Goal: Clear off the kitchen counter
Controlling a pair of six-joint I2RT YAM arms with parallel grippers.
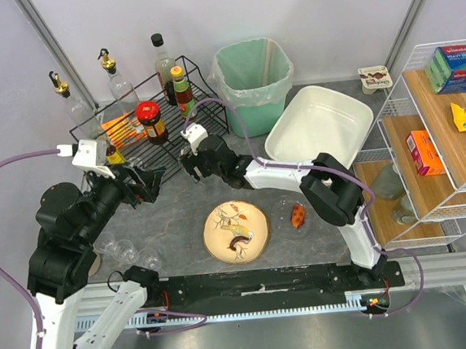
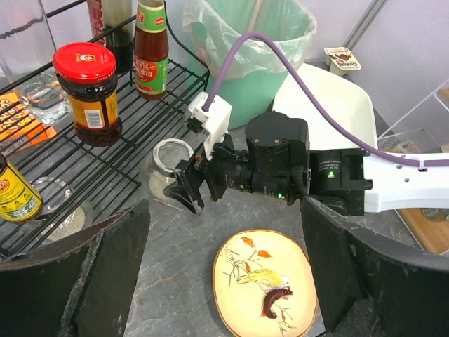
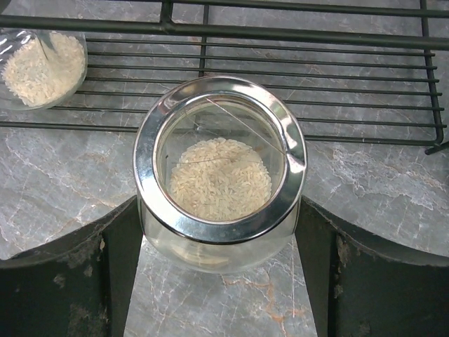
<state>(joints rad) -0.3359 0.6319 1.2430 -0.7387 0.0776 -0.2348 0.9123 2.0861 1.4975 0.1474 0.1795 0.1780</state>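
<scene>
The right tool (image 3: 219,217) grips one glass jar of rice (image 3: 219,179), which is held above the desk (image 3: 56,182). A second rice jar (image 3: 38,67) sits ahead and to the left of this tool, at the black wire rack (image 3: 280,42). The left tool (image 2: 224,232) stands wide and holds nothing. One bird-painted plate (image 2: 265,281) lies on the desk ahead of and below it. Legible writing: "HEAVY DUTY" on one shelf box (image 1: 456,69).
</scene>
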